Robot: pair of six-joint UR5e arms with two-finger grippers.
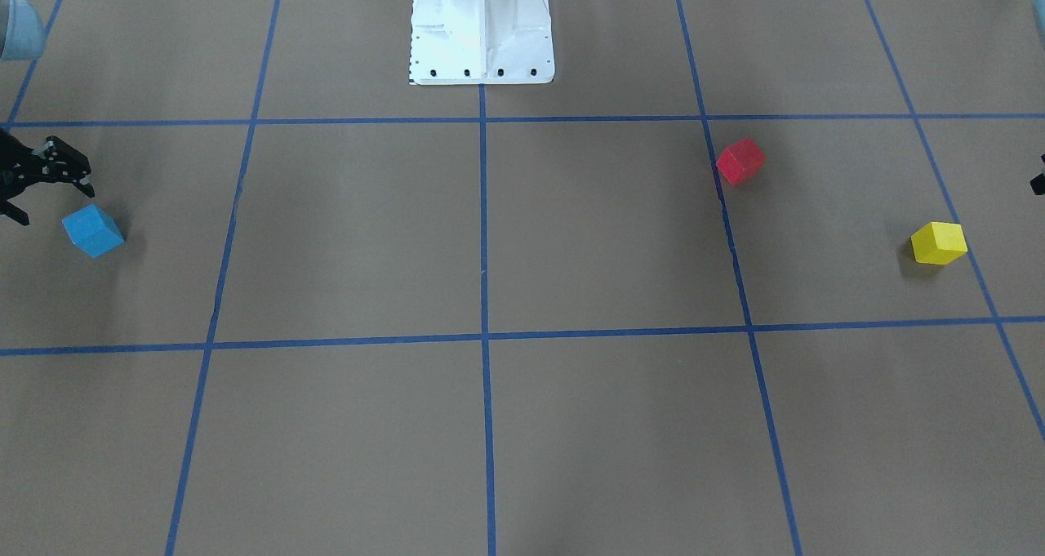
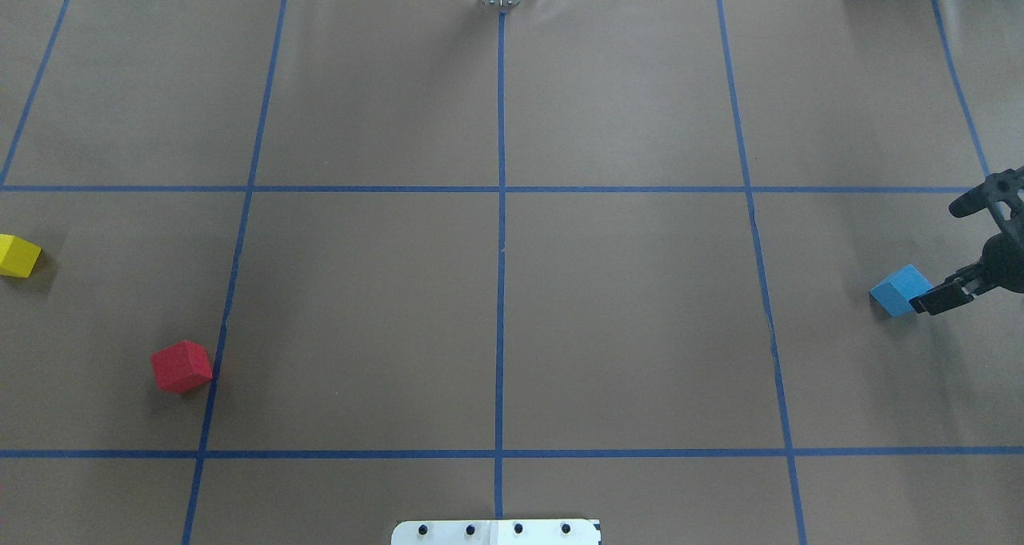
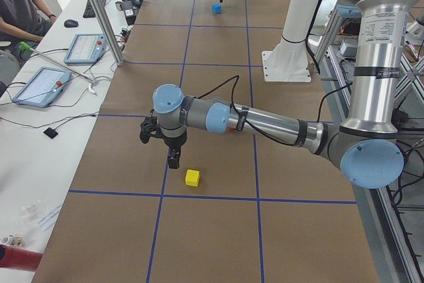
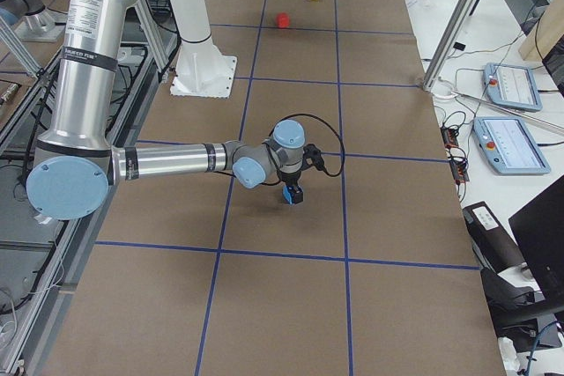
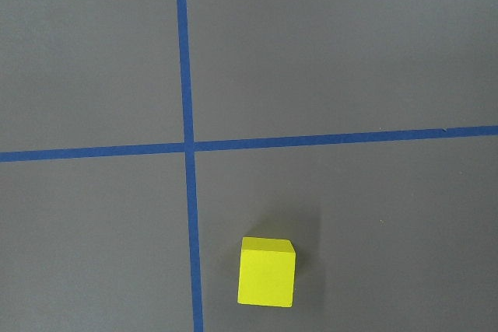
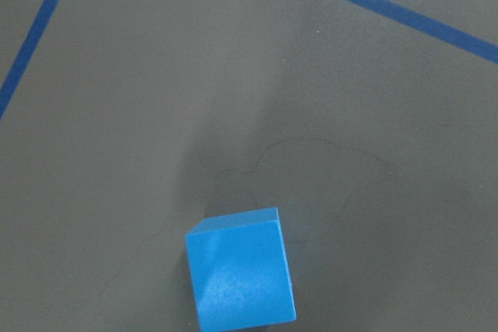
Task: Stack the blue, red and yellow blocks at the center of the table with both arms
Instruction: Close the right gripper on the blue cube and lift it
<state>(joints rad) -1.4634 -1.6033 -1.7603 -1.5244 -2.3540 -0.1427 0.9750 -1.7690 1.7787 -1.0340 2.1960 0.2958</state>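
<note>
The blue block [image 1: 92,230] lies at the table's right end and fills the bottom of the right wrist view [image 6: 241,279]. My right gripper [image 2: 952,253] is open beside and above it, one fingertip [image 2: 932,301] just at the block's [image 2: 900,290] edge. The red block [image 2: 182,366] lies on the left half, apart from the others. The yellow block [image 2: 18,255] lies at the far left end and shows low in the left wrist view [image 5: 267,270]. My left gripper [image 3: 161,150] hovers beside the yellow block [image 3: 192,177]; I cannot tell whether it is open or shut.
The white robot base [image 1: 482,29] stands at the table's near middle edge. Blue tape lines [image 2: 501,233] cross at the table's center. An operators' bench with tablets [image 3: 40,84] and a seated person runs along the far side.
</note>
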